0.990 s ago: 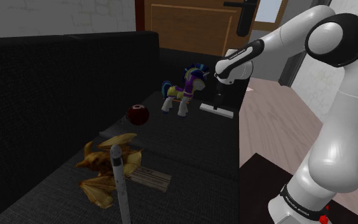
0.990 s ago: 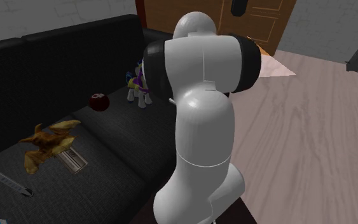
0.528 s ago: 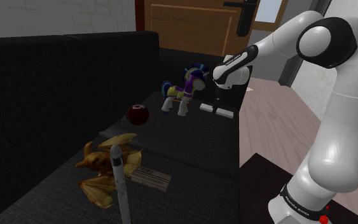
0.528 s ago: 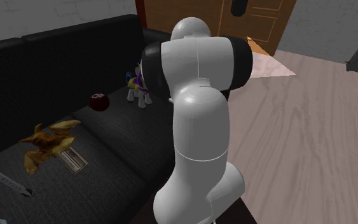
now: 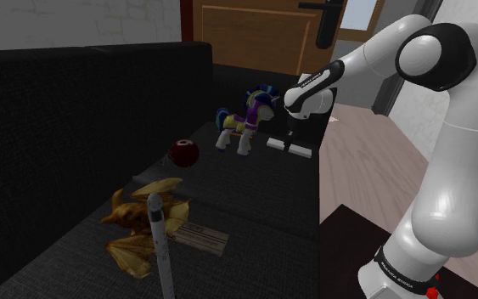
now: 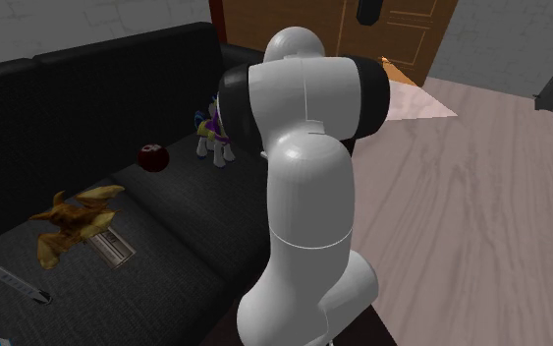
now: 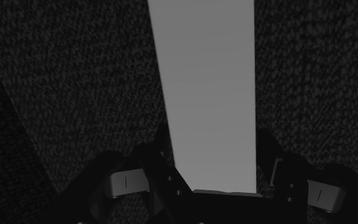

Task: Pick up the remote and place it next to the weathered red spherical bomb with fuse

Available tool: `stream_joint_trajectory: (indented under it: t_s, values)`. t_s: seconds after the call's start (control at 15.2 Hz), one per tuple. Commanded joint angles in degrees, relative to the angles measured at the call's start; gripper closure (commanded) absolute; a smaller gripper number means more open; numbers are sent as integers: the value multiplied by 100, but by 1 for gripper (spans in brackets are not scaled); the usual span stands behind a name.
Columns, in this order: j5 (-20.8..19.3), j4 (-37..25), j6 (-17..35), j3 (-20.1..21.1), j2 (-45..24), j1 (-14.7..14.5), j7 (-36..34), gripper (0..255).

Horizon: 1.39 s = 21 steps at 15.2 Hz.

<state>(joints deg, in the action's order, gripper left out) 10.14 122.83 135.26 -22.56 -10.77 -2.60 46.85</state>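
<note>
In the shoulder view, the remote [image 5: 289,148] lies flat on the sofa [image 5: 254,195] just beside the pony [image 5: 247,123], with the claw [image 5: 295,143] down over it. The bomb [image 5: 183,153] sits on the pony's other side.

In the second exterior view, the bomb [image 6: 152,157] rests near the pony [image 6: 213,133]. Nothing here is a container.

In the wrist view, the claw [image 7: 214,173] is spread, one finger along each long edge of the remote [image 7: 206,89]. Expect a light, stiff, smooth slab. Pinch it across its width, mid-length.

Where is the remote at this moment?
In the shoulder view the pale grey remote lies on the black sofa seat near its edge, just to the view's right of the toy pony, directly beneath the gripper.
</note>
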Motion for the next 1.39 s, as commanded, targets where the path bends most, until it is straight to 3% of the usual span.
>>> stream_joint_trajectory:
  t_s: [0.0,0.4,1.32]
  values:
    - [1,3,1,-1,-4,1,-1,255]
    - [1,1,1,-1,-6,1,-1,255]
    - [-413,-426,-968,-81,606,-66,-322,255]
